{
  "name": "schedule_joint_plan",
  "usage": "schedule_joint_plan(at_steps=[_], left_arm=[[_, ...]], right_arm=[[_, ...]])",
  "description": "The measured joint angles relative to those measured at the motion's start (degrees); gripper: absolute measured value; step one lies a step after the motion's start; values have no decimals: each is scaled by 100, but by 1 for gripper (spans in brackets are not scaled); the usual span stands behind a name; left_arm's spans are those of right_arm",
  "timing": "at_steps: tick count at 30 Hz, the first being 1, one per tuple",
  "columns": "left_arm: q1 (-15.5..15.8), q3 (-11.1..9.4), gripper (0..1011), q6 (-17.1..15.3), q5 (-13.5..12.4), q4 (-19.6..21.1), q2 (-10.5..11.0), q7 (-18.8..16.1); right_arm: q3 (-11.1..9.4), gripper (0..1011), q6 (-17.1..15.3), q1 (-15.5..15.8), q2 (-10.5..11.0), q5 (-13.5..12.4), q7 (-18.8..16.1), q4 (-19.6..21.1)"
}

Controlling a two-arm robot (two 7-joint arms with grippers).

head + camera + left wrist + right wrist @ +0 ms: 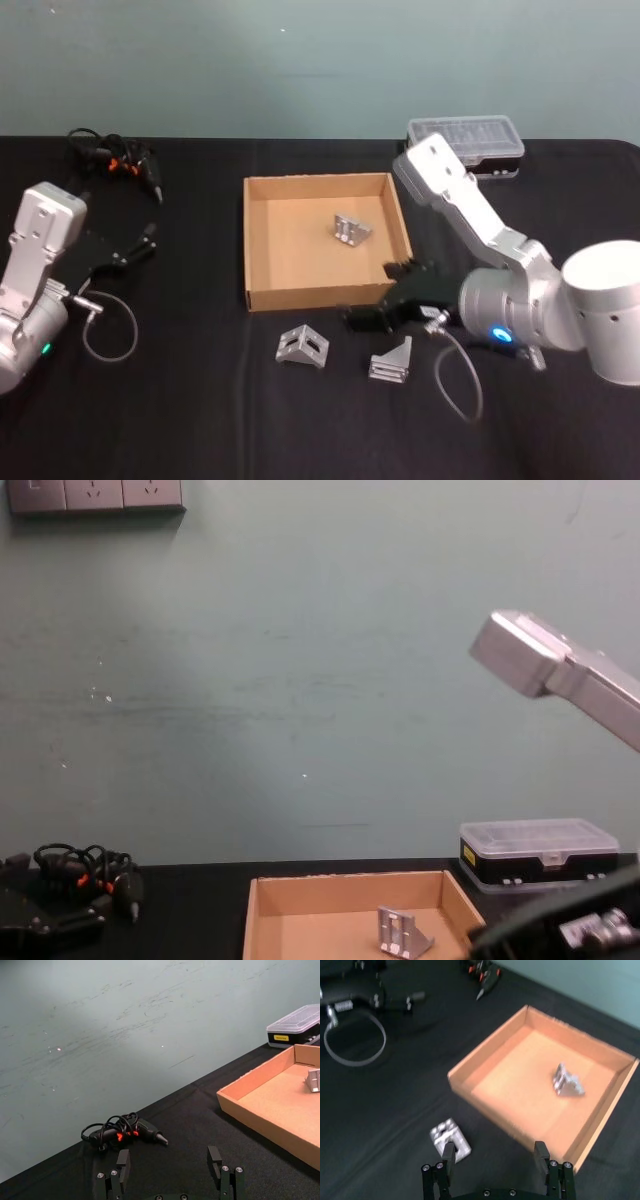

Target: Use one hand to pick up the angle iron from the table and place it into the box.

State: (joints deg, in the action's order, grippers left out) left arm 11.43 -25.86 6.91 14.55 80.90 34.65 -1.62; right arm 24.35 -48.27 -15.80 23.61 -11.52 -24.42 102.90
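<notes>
Two black two-finger grippers, each with its fingers spread wide and nothing held between them. Of these, the right gripper (373, 296) (494, 1157) at the front right corner of the box (246, 240) (485, 1106) (260, 1122) (340, 892), pointed toward the robot's left, with a blue ring lit on the silver-grey arm behind it. In the right wrist view, one fingertip beside the box corner, the other overlapping the edge of the near-left angle iron (302, 346) (451, 1139); contact there not discernible. This near-left angle iron on the black table (200, 420), just in front of the box's front wall. Beside it and apart from it, the near-right angle iron (391, 362), also on the table. Inside the box, the third angle iron (351, 229) (567, 1081) (402, 932) (313, 1080), right of centre on the cardboard floor and clear of the walls. Farther out, the left gripper (140, 246) (169, 1160) parked over the left side of the table, well apart from the box, with a grey cable loop (110, 330) (355, 1040) beside its wrist. At the far left of the table, a black cable bundle (110, 155) (120, 1132) (85, 870) with orange marks. Behind the box's far right corner, a black case (466, 140) (295, 1027) (538, 850) with a clear lid.
</notes>
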Motion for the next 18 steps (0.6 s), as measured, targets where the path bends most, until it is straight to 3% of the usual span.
schedule_joint_plan(at_steps=[11, 18], left_arm=[[0, 0, 1011, 0, 0, 0, 0, 0], [0, 0, 1011, 0, 0, 0, 0, 0]], right_arm=[[-26, 1003, -513, 350, 407, -38, -250, 475], [-38, 1003, -708, 420, 544, -82, -355, 586]])
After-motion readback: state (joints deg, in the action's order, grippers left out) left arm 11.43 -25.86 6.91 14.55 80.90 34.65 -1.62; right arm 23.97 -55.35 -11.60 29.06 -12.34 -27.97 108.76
